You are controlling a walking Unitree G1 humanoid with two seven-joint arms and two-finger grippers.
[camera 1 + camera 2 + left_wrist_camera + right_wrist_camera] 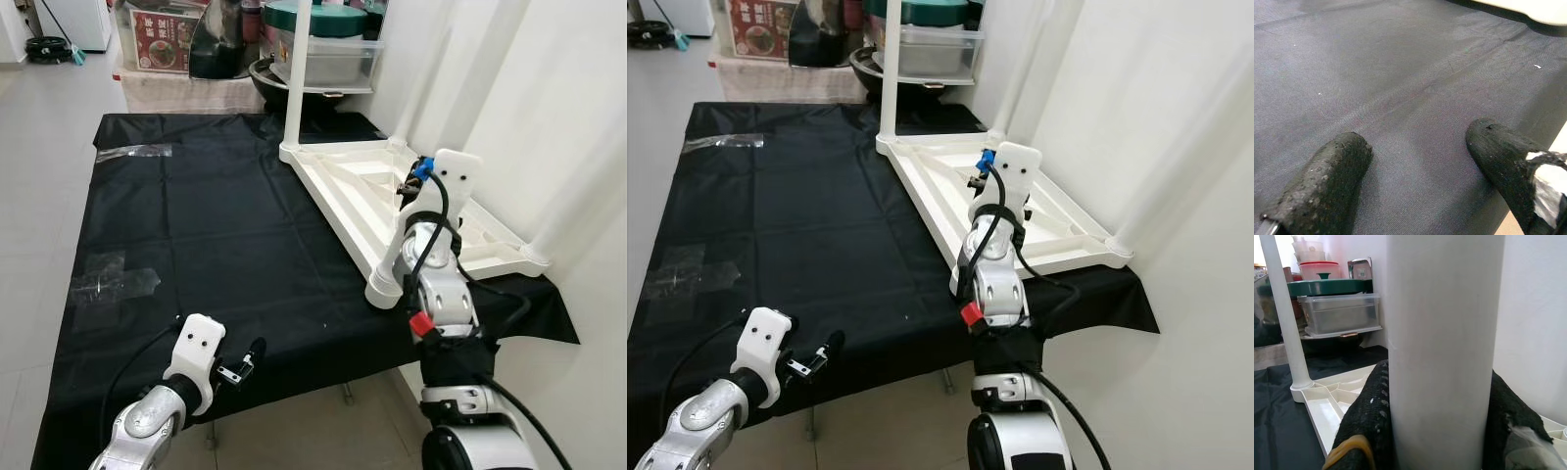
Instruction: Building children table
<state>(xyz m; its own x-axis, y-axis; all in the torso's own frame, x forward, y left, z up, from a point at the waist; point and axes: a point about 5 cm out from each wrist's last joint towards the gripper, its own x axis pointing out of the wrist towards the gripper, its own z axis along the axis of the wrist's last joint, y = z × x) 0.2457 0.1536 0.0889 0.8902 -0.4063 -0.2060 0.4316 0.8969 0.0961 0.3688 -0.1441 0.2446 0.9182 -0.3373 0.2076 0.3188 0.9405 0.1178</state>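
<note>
The white children's table top [353, 191] lies upside down on the black cloth [196, 225], at its right side. One white leg [293, 78] stands upright in the far corner. Another white leg [1444, 333] rises from the near corner socket [383, 287], and my right gripper [412, 189] is shut around it with a black finger [1364, 426] on each side. My left gripper [243, 364] rests on the cloth by the front edge. It is open, with its fingertips [1327, 181] apart and bare cloth between them.
Clear plastic boxes [328, 49], a dark pan and other kitchenware crowd a table behind the cloth. A white wall stands close along the right side. Patches of clear tape [113, 276] lie on the left part of the cloth.
</note>
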